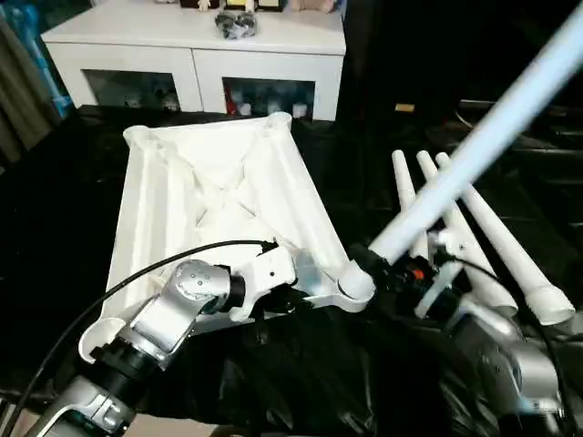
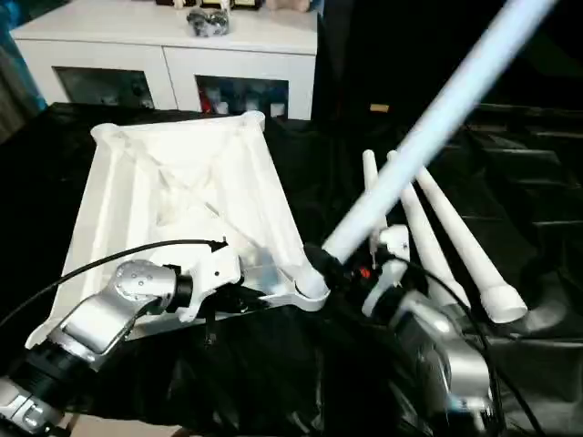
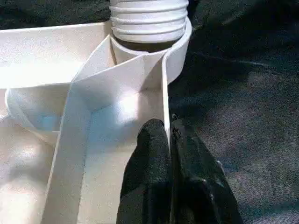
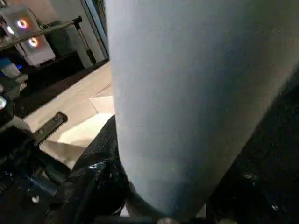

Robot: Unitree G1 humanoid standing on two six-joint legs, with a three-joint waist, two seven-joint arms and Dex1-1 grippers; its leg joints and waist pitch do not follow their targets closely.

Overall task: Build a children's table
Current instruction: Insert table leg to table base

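The children's table top (image 1: 219, 191) lies ribbed side up on black cloth. My left gripper (image 3: 169, 135) is shut on the thin side wall (image 3: 164, 88) of the top, just left of its near right corner socket (image 1: 355, 287). My right gripper (image 1: 401, 269) is shut on a long white leg (image 1: 474, 150) that slants up and away to the right. The leg's ribbed lower end (image 3: 148, 18) sits at the mouth of that socket. In the right wrist view the leg (image 4: 187, 93) stands close against a black finger (image 4: 98, 154).
Three more white legs (image 1: 501, 246) lie side by side on the cloth to the right of the top. A white cabinet with glass doors (image 1: 200, 55) stands behind the work. A black cable (image 1: 155, 269) runs along my left forearm.
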